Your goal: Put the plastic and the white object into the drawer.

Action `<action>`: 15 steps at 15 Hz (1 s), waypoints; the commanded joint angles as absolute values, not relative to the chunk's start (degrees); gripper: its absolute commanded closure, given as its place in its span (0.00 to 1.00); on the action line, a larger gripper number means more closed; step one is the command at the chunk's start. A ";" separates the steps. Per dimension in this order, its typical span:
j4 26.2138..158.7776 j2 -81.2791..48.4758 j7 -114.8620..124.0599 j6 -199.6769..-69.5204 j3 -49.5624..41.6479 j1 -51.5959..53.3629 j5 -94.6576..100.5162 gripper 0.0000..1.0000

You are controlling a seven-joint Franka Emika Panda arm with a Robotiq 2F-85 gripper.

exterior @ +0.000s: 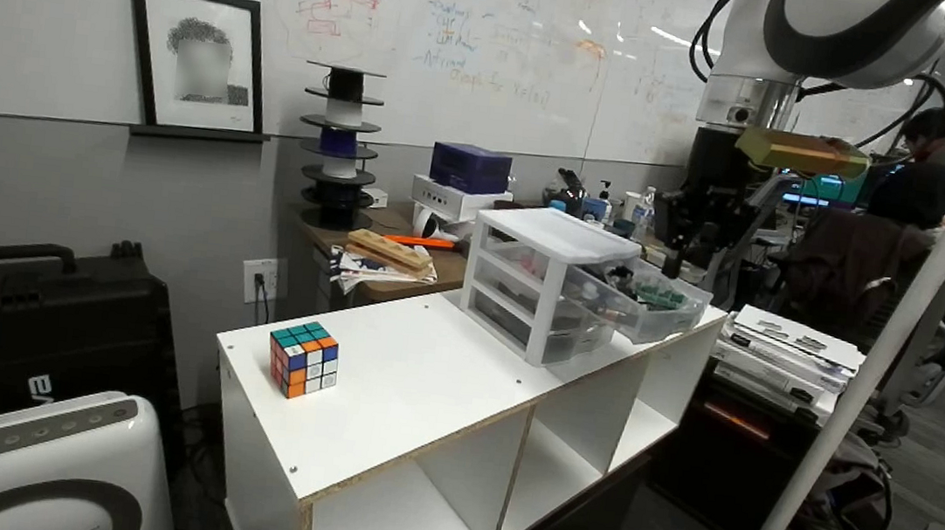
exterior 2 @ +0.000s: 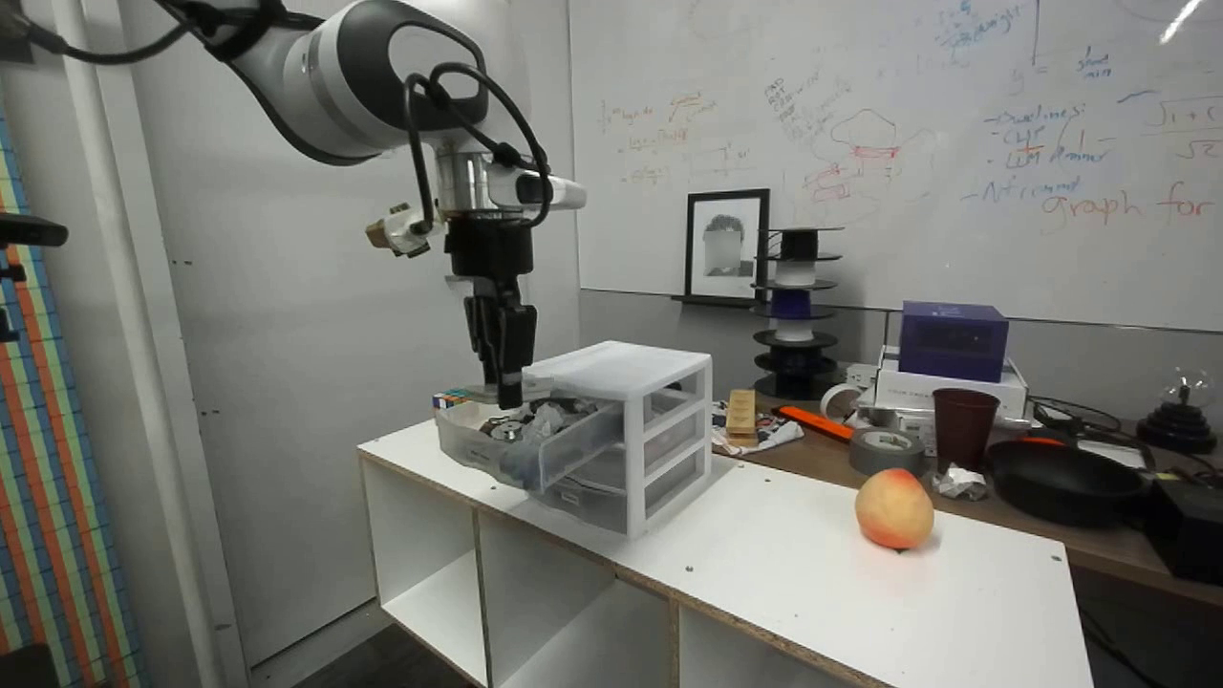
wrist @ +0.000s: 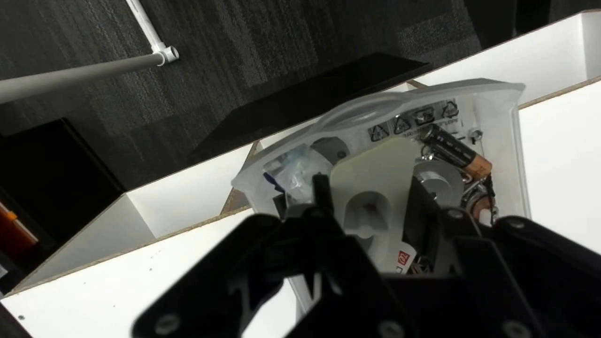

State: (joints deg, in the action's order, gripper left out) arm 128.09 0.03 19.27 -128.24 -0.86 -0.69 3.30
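Note:
The small translucent chest point(exterior: 559, 237) stands on the white shelf in both exterior views. Its top drawer point(exterior 2: 468, 444) is pulled out and holds many small items; in the wrist view its front wall point(wrist: 366, 112) is at the top. My gripper point(wrist: 373, 202) points down over this drawer, with a whitish-grey object point(wrist: 375, 171) between its fingers, both fingers against its sides. This white object also shows as a thin flat piece at the fingertips in an exterior view point(exterior 2: 530, 387). Crumpled clear plastic point(wrist: 300, 173) lies in the drawer; I cannot tell whether it is the task's plastic.
A puzzle cube point(exterior: 303, 359) sits at one end of the shelf point(exterior: 407, 381). A peach point(exterior 2: 894, 508) lies on the shelf on the other side of the chest. A battery point(wrist: 458, 152) and metal bits lie in the drawer. A pale pole point(exterior: 894, 344) stands near the shelf.

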 commanded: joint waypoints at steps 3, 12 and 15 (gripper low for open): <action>126.36 -5.25 16.24 -137.01 -0.65 -0.62 0.05 0.74; 124.27 -7.45 10.79 -138.52 0.58 -0.05 -4.87 0.28; 125.11 -5.35 8.60 -138.39 0.49 -0.21 -5.61 0.05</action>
State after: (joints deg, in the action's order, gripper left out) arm 124.74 -7.89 12.00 -138.80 0.38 -0.02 -3.49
